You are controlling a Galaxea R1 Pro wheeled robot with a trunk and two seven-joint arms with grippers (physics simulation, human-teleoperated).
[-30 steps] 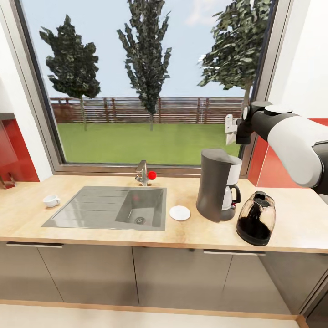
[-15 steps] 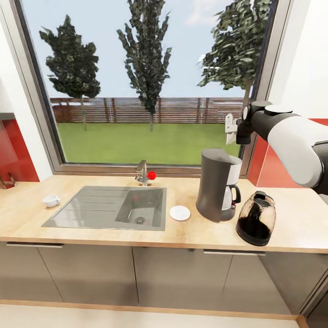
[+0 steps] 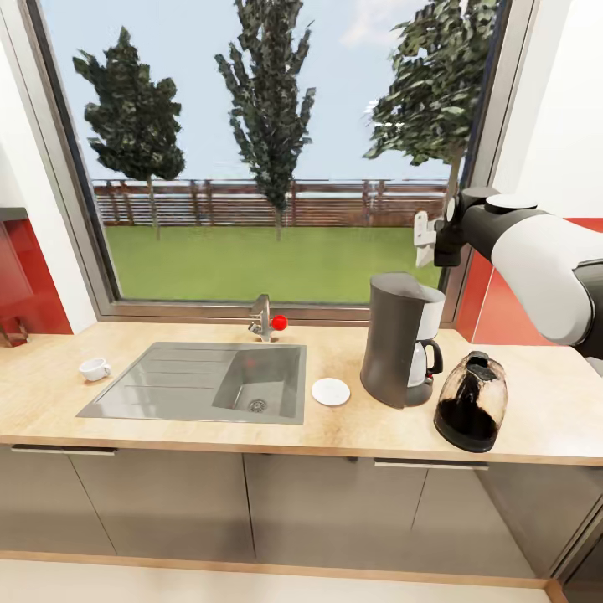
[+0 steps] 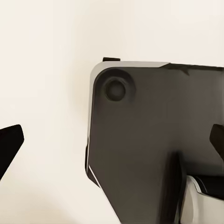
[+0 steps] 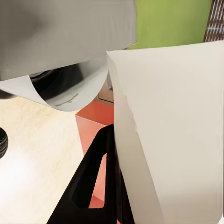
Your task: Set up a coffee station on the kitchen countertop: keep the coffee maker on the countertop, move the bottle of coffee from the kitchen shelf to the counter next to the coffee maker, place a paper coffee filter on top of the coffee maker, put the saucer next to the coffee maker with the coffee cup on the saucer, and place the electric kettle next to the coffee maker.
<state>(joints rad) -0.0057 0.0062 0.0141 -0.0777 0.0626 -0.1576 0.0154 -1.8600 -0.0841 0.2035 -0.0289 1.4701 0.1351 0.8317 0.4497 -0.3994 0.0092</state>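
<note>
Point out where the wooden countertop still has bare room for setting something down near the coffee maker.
The light wooden countertop is bare in front of the small white saucer and the grey coffee maker, and to the right of the dark glass electric kettle. It is crowded between the coffee maker and kettle, which stand close together. The steel sink takes up the stretch left of the saucer.

Right arm (image 3: 536, 260) w/ paper coffee filter (image 3: 425, 239) practically still vs 1 s ago, filter still above the coffee maker (image 3: 400, 339) top below the jaws, view itself barely shifted
</note>
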